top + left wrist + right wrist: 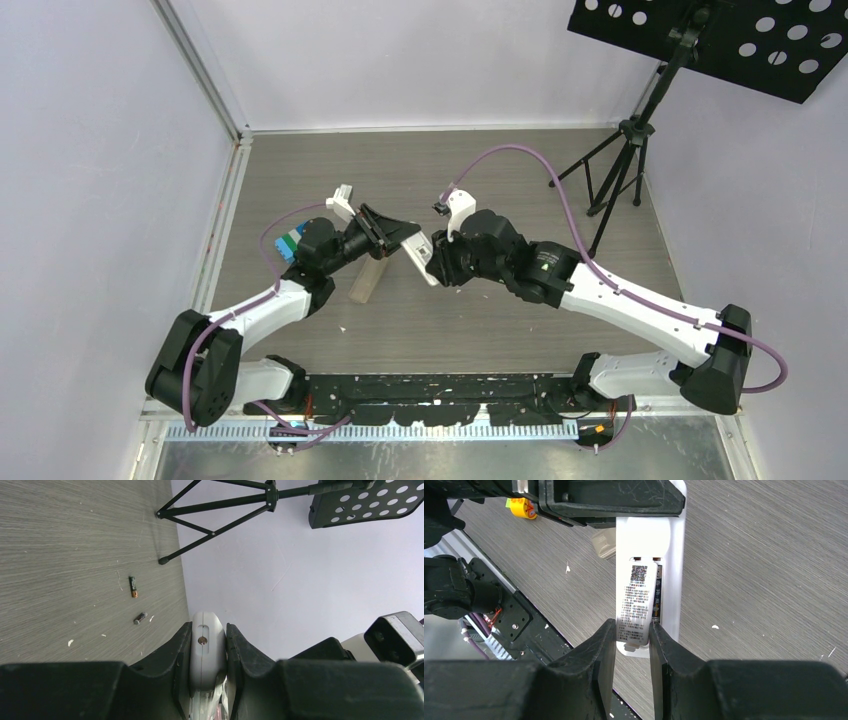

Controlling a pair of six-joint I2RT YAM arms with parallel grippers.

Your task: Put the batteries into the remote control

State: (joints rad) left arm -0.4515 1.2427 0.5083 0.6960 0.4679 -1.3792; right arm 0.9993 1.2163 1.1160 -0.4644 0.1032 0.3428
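now, remote control point(417, 247) place: held above the table point(500, 330) middle, between both arms.
left gripper point(208, 629): narrow, clamps the remote's rounded end.
right gripper point(633, 626): narrow, pinches the labelled back panel point(638, 602) at the other end.
batteries point(133, 586): two lie on the table near a tripod point(215, 510) foot, apart from both grippers.
hard to see: recess mostly covered by the panel.
look: white, long, printed sticker on back.

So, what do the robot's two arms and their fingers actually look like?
The left arm and right arm match: smooth white shells on the long links, bulky black housings at the joints. A purple cable loops loosely along each. The fingers are thick, matte black wedges with scuffed surfaces.
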